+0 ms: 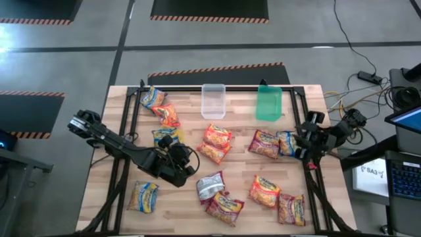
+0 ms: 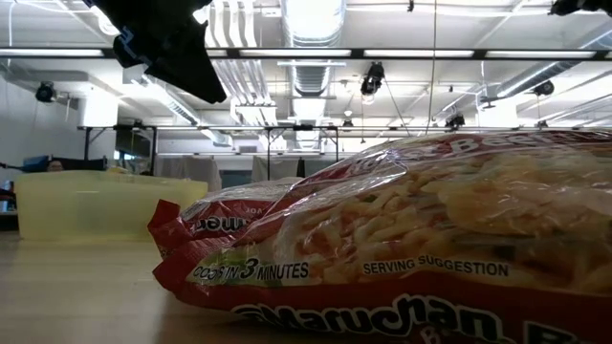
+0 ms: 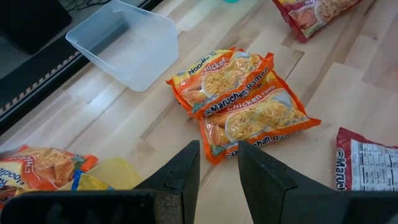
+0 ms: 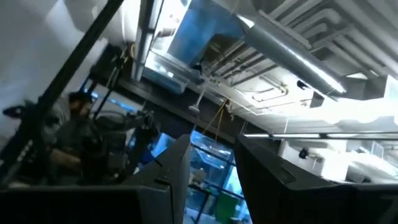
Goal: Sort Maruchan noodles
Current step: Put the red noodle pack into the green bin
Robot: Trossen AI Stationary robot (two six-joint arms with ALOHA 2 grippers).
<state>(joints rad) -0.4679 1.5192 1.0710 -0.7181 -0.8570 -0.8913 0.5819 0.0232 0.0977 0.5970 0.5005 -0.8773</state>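
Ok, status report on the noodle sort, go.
Left gripper open, empty, just short of two orange chicken packets. Right gripper open, empty, at table's right edge. Packets unsorted; clear tub empty. Nothing blocking.

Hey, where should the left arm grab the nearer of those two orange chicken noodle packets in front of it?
Grip the nearer orange crinkly plastic chicken packet at its near short end, coming down from above with the left gripper. It lies flat on the wooden table with that end bare; the far long side tucks against the second orange packet.
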